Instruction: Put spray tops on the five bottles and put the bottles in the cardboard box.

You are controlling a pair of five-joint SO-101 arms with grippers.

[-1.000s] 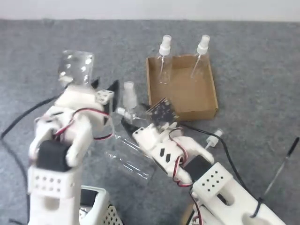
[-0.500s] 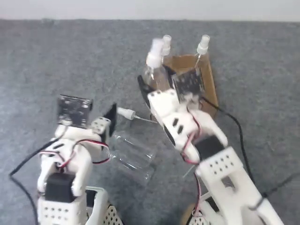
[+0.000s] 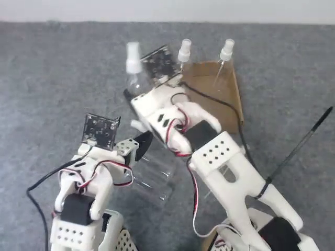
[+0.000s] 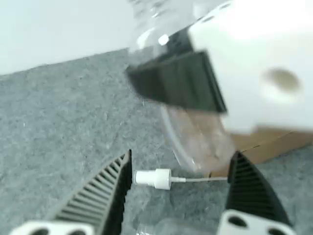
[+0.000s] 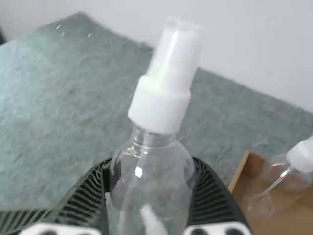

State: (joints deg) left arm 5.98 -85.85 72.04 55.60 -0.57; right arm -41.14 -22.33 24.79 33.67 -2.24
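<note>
My right gripper [image 3: 138,99] is shut on a clear bottle [image 3: 137,81] with a white spray top [image 3: 133,56], held upright above the carpet just left of the cardboard box [image 3: 233,107]. In the right wrist view the bottle [image 5: 146,181] sits between the fingers [image 5: 85,196], cap [image 5: 166,78] up. Two capped bottles [image 3: 183,65] [image 3: 224,60] stand in the box. A loose spray top [image 4: 155,178] lies on the carpet between the spread fingers of my open left gripper [image 4: 182,161]. Clear uncapped bottles [image 3: 152,175] lie beside my left gripper [image 3: 140,145].
Grey carpet [image 3: 57,78] covers the table, with bare room at the far left and far right. A white wall runs along the back. The box corner [image 5: 244,169] and one capped bottle [image 5: 293,164] show beside the held bottle. Cables trail from both arms.
The right arm lifted the capped bottle off the carpet, swung it toward the box, then back left. The left arm drew back and lowered over the loose spray top.
</note>
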